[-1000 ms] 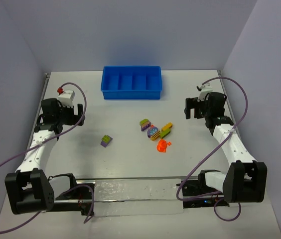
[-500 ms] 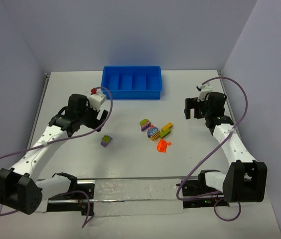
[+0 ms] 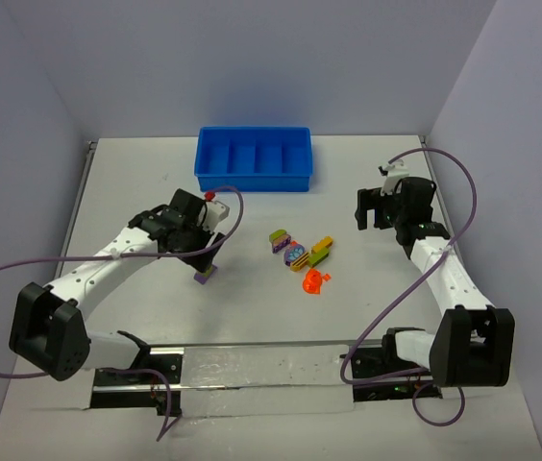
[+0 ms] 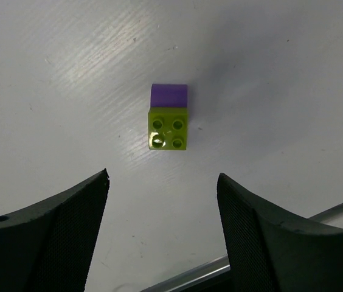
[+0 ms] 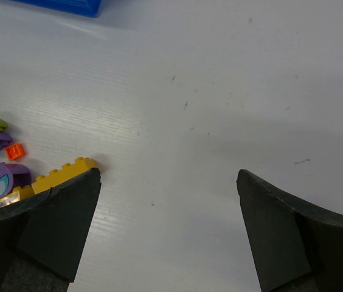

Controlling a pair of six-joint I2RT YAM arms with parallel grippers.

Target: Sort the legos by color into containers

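A small stack, an olive-green brick on a purple one [image 3: 205, 274] [image 4: 169, 125], lies alone on the white table. My left gripper [image 3: 197, 252] [image 4: 162, 182] hovers open just above it, the stack lying ahead of the jaws. A mixed cluster of purple, green and yellow-orange bricks [image 3: 298, 249] [image 5: 13, 176] lies mid-table, with a translucent orange-red piece [image 3: 315, 280] below it. My right gripper [image 3: 372, 206] [image 5: 168, 176] is open and empty, right of the cluster. The blue bin [image 3: 254, 160] with its four compartments stands at the back.
Grey walls close in the table on the left, the back and the right. A metal rail [image 3: 252, 360] runs along the near edge between the arm bases. Purple cables loop from both arms.
My left arm has swung from the far left toward the middle and now hangs over the green-and-purple stack. The right arm has not moved.
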